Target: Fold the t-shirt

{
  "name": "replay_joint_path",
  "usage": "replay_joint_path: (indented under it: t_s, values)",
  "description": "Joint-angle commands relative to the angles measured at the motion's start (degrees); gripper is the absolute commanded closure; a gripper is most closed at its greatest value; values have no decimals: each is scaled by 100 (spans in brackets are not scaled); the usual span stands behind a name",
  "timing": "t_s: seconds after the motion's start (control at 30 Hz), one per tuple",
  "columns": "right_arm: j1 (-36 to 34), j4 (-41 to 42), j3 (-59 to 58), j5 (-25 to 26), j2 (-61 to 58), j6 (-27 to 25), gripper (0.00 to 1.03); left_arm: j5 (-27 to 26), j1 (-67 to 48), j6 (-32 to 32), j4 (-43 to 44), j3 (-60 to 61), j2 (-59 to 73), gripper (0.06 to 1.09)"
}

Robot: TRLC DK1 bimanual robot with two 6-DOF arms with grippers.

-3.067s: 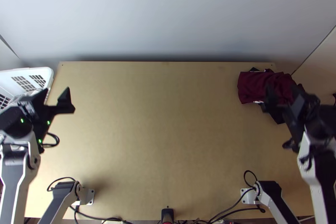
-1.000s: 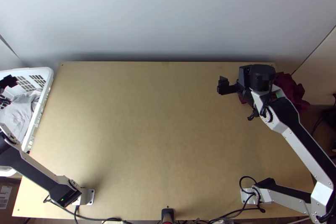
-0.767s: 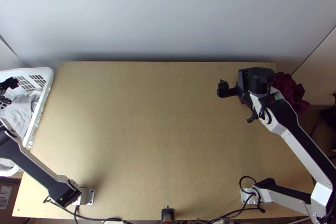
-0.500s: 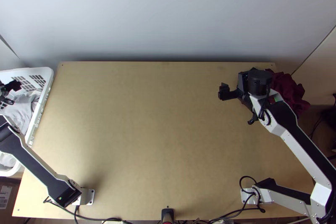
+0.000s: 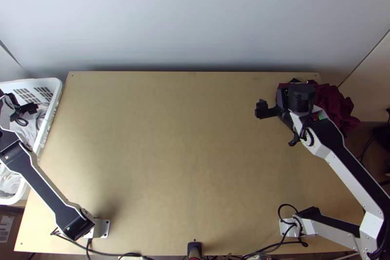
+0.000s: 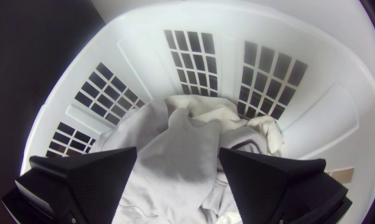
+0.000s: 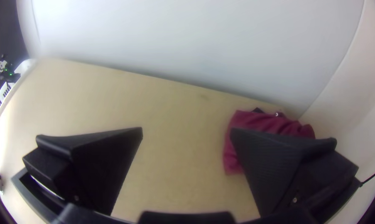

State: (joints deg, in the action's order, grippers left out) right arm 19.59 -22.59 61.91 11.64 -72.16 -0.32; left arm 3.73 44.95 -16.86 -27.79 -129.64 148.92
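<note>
T-shirt (image 6: 179,153) lies bunched beneath the wide-open left hand (image 5: 25,109).

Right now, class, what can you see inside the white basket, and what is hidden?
Inside the white basket, light grey cloth lies bunched, with cream cloth against it. Whatever lies beneath is covered, and the left gripper, fingers open, hides part of the pile.

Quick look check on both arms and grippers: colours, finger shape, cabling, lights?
Both arms: silver-white side plates with small screws, black joints and black inner faces. The left gripper and right gripper match: wide flat black wedge fingers, finely textured inner pads, a small screw near each base. Black cables loop at the wrists and bases. The left arm shows small green lights.
</note>
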Motion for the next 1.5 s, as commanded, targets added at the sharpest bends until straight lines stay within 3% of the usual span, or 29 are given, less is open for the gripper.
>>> replay_joint_path:
  t_s: [0.0, 0.23, 0.4, 0.47, 0.53, 0.6, 0.93, 1.0, 1.03, 1.07, 1.13, 1.17, 1.47]
  values:
    - [-17, -9, -118, 154, 18, -109, 5, 207, -30, -203, 46, -131, 286, 12]
    - [-8, -9, -223, 163, 27, -100, 5, 1095, -39, -819, 670, -140, 568, 12]
    - [0, 9, -223, 172, 18, -100, 5, 1174, 14, -871, 793, -140, 603, 16]
    - [0, 53, -232, 172, 9, -100, 5, 1165, 40, -871, 802, -140, 577, 50]
    - [0, 88, -250, 181, -9, -100, 5, 1157, 49, -942, 828, -140, 541, 100]
    - [0, 106, -276, 190, -17, -100, 5, 1157, 58, -898, 828, -131, 471, 105]
    - [-8, 264, -390, 198, -26, -100, 5, 1042, 190, -845, 731, -87, 234, 105]
    - [0, 264, -417, 216, -26, -118, 5, 1051, 190, -942, 705, -87, 216, 104]
    - [0, 264, -452, 225, -26, -144, 5, 1086, 190, -959, 722, -87, 216, 98]
    - [0, 264, -478, 234, -17, -170, 5, 1104, 207, -968, 766, -87, 216, 81]
    - [18, 264, -504, 242, -17, -188, 5, 1130, 251, -968, 916, -87, 234, 26]
    - [18, 264, -504, 242, -17, -197, 5, 1245, 269, -959, 1021, -87, 251, 9]
    - [18, 264, -540, 313, -9, -223, 5, 1288, 278, -1074, 1021, -87, 418, 10]
